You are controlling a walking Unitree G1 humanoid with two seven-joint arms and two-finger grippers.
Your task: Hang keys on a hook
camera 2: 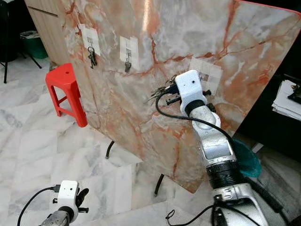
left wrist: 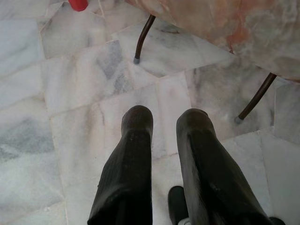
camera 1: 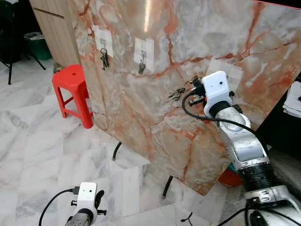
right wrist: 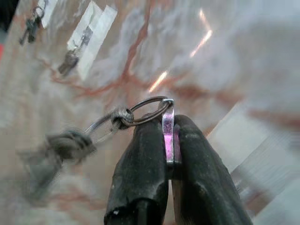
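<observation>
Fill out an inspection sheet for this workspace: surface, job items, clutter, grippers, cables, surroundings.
Surface: tilted marble-patterned board on thin dark legs, with three taped patches.
Job's things: key bunch on a ring, held up close to the board near the rightmost taped patch; its hook cannot be made out. Left hook already carries keys; something small hangs on the middle hook.
Clutter: nothing seen.
Grippers: right gripper shut on the ring's tab; left gripper low over the floor, fingers apart, empty.
Cables: black cable looping off the right wrist; another at the left wrist.
Surroundings: marble floor, red stool, wooden cabinet, stacked papers.
</observation>
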